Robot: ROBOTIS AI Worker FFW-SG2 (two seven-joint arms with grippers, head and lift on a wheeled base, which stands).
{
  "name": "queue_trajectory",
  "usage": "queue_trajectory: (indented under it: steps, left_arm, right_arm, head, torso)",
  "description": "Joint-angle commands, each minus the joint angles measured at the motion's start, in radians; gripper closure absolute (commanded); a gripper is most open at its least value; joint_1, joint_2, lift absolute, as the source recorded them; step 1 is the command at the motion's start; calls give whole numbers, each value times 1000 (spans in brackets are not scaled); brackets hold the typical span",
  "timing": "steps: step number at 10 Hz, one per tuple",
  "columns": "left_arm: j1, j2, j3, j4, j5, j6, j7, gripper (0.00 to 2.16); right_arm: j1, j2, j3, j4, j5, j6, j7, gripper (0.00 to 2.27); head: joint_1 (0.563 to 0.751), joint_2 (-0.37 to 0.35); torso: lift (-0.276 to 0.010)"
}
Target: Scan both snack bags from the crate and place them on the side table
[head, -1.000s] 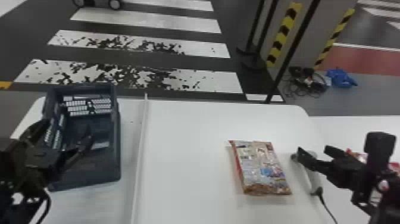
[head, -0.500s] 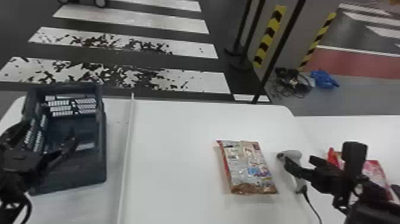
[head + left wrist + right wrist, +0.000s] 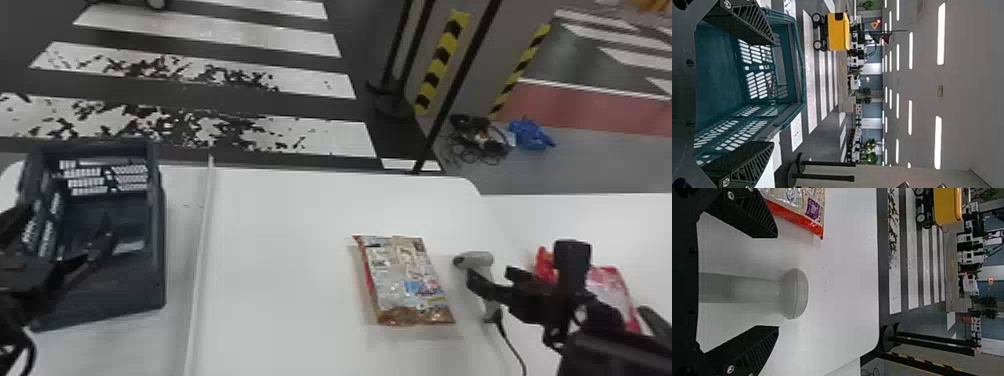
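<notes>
The right pincer (image 3: 777, 281) is spread around the handheld scanner (image 3: 475, 260), at four o'clock. The head view has swung right, revealing more of the red snack bag (image 3: 605, 280) on the side desk (image 3: 575, 215), also four o'clock; probably only the flat snack bag (image 3: 407, 280) at five needs scanning. The right wrist view shows the finger gap clearly; the head view adds the cord (image 3: 512, 345). The left pincer (image 3: 773, 93), spread, hangs by the crate (image 3: 159, 240), nine o'clock.

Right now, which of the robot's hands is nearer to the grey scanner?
The right. The right hand is open, close to the handle of the scanner. The left hand is away to the left, at the crate, with the snack bag between crate and scanner.
</notes>
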Motion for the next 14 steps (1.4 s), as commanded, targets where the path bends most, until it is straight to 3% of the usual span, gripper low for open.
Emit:
queue_trajectory:
  steps: [1, 4, 7, 9, 10, 12, 14]
  left_arm:
    - [-2, 0, -1, 4, 0, 0, 0, 87]
    - [-2, 0, 0, 5, -2, 0, 0, 87]
    - [-2, 0, 0, 5, -2, 0, 0, 87]
    - [1, -3, -4, 5, -5, 0, -2, 87]
    - [2, -3, -6, 2, -6, 3, 0, 87]
    - [7, -1, -6, -2, -8, 3, -2, 87]
    - [8, 0, -7, -7, -9, 6, -2, 87]
  right_arm:
    - [-28, -5, -1, 55, 29, -32, -2, 113]
    - [-71, -22, -1, 127, 78, -32, -3, 157]
    - [-90, -27, -1, 158, 134, -29, -17, 826]
    - [-91, -28, -8, 161, 150, -13, -18, 1737]
    - [-91, -28, -18, 161, 152, -16, -18, 1976]
    - [-78, -20, -30, 129, 150, -20, -18, 2081]
    - [-48, 13, -28, 9, 147, 11, -14, 2125]
  head:
    - [695, -257]
    - [695, -257]
    - [695, -263]
    - [695, -271]
    - [695, -274]
    - [695, -286]
    - [695, -293]
  torso:
    - [-98]
    - [-98]
    - [-98]
    - [-98]
    - [-98]
    - [-98]
    - [-98]
